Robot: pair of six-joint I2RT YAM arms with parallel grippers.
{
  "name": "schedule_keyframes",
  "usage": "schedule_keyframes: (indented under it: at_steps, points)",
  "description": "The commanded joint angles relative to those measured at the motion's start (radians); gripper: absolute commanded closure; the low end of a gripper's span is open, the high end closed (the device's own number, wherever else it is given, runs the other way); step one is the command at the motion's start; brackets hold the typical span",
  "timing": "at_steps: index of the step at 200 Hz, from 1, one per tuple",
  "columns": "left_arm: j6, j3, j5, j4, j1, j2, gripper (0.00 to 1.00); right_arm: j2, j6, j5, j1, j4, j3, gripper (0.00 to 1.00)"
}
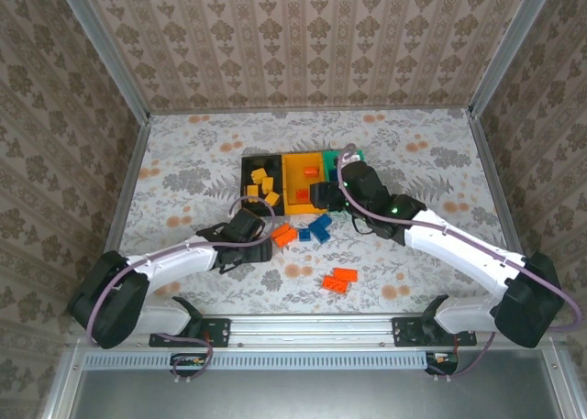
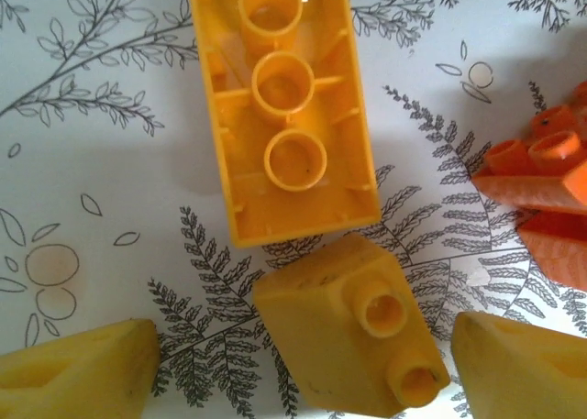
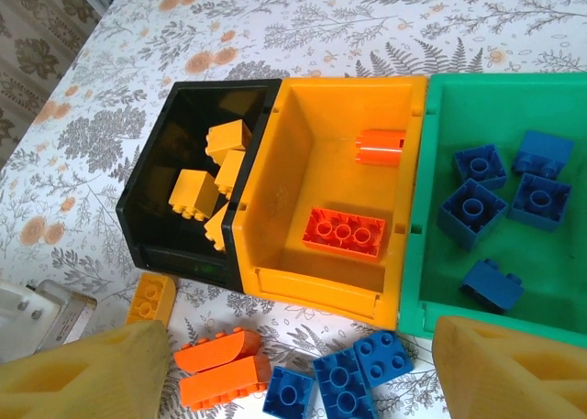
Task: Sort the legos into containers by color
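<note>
My left gripper [image 2: 303, 378] is open low over the table, and a small yellow lego [image 2: 353, 336] lies loose between its fingers [image 2: 73, 373], touching neither. A larger yellow lego [image 2: 289, 107] lies upside down just beyond it. The containers stand in a row: the black one [image 3: 174, 254] holds yellow legos [image 3: 194, 192], the orange-yellow one [image 3: 316, 286] holds red-orange legos [image 3: 344, 231], and the green one [image 3: 550, 263] holds blue legos [image 3: 472, 208]. My right gripper [image 3: 298, 373] hangs open and empty in front of them, above loose blue legos [image 3: 344, 382] and orange legos [image 3: 220, 364].
Two more red-orange legos [image 1: 339, 280] lie nearer the arm bases, right of my left gripper [image 1: 264, 245]. The larger yellow lego [image 3: 151, 297] lies just in front of the black container. A metal frame and patterned walls close in the floral tabletop [image 1: 183, 162].
</note>
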Motion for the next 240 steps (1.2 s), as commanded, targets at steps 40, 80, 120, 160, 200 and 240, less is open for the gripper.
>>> schedule_keyframes:
  at_steps: [40,80,120,160,200,240]
  points:
    - [0.002,0.010,-0.007,0.093,0.017,0.075,0.39,-0.039,0.005,0.005,-0.017,0.018,-0.029,0.23]
    - [-0.002,0.003,-0.007,0.073,0.015,0.041,0.52,-0.041,0.011,-0.007,-0.024,0.026,-0.040,0.23]
    - [-0.009,0.001,-0.017,0.014,0.009,-0.029,0.61,-0.041,0.013,-0.011,-0.031,0.034,-0.046,0.23]
    - [-0.036,0.028,-0.057,-0.128,-0.051,-0.186,0.66,-0.047,0.023,-0.015,-0.039,0.041,-0.060,0.22]
    - [0.036,0.210,-0.073,-0.214,-0.020,-0.202,0.65,-0.065,0.034,-0.028,-0.045,0.041,-0.082,0.23]
    - [0.139,0.464,-0.006,-0.094,0.105,0.106,0.65,-0.086,0.039,-0.009,-0.052,0.010,-0.107,0.22]
